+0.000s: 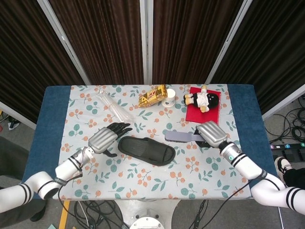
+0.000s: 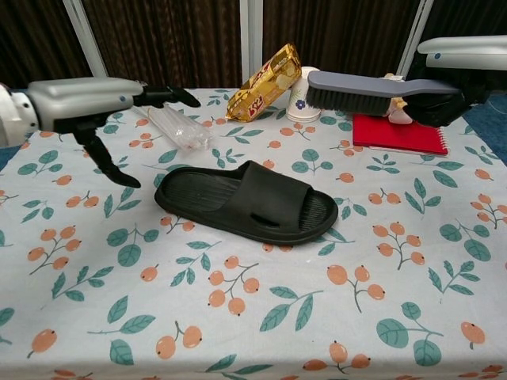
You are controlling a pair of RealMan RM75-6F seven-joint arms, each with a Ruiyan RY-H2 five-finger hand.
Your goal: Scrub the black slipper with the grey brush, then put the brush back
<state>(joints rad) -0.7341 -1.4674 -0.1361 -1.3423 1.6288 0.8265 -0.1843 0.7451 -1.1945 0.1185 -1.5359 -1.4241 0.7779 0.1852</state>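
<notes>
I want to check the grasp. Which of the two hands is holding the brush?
The right hand holds the grey brush by its handle, lifted beside the black slipper. The left hand is empty, with spread fingers, near the slipper's other end.

Slipper [image 1: 147,150] lies mid-table [image 1: 143,186]; left hand [image 1: 104,138] just left of its heel end, brush [image 1: 180,138] held by right hand [image 1: 212,134] just right of and behind it. Behind slipper: plastic bundle [image 1: 114,109] to left, snack pack [image 1: 152,96] and cup [image 1: 168,100] centred. Plush toy [image 1: 204,99] on notebook [image 1: 202,113] behind-right.

Black slipper [image 1: 146,150] flat mid-table; grey brush [image 1: 181,138] held aloft.
</notes>
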